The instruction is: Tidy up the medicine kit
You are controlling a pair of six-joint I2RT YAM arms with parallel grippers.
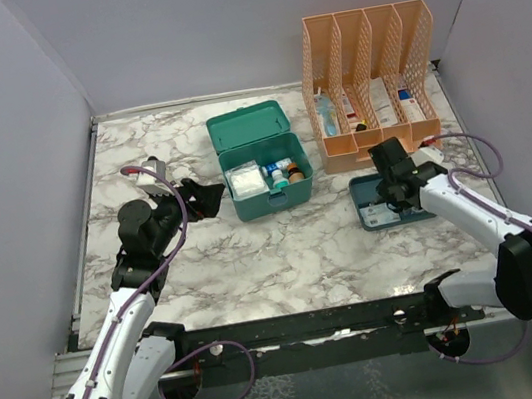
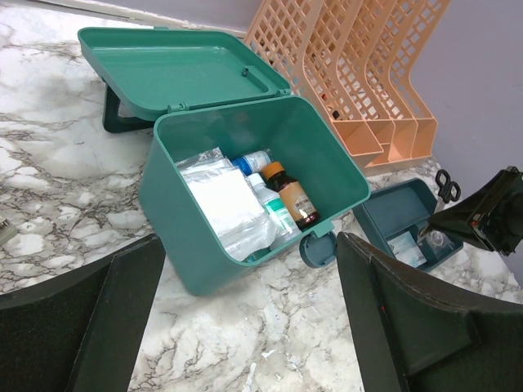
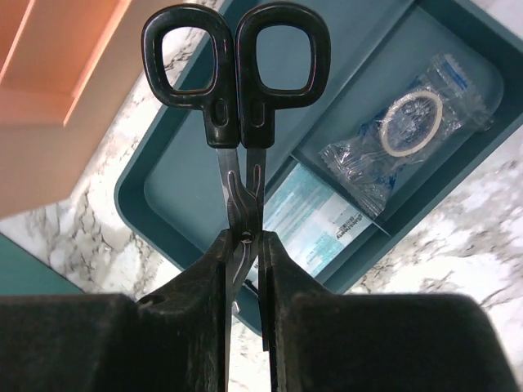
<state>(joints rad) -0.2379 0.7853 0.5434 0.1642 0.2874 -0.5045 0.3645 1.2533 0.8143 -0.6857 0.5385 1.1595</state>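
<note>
The medicine kit (image 1: 263, 165) is a teal box standing open at mid-table, lid tipped back. In the left wrist view the medicine kit (image 2: 176, 237) holds white gauze packets (image 2: 229, 204) and small bottles (image 2: 290, 196). My left gripper (image 1: 207, 197) sits just left of it, open with nothing between the fingers (image 2: 114, 310). My right gripper (image 3: 248, 241) hangs over the dark-blue tray (image 3: 163, 204), shut on the blades of black-handled scissors (image 3: 237, 82), handles pointing away from it.
The dark-blue tray (image 1: 365, 214) lies right of the kit and holds a bagged tape roll (image 3: 409, 122) and a flat blue-white packet (image 3: 315, 216). An orange mesh file organizer (image 1: 367, 72) with boxes in it stands at the back right. White walls surround the table.
</note>
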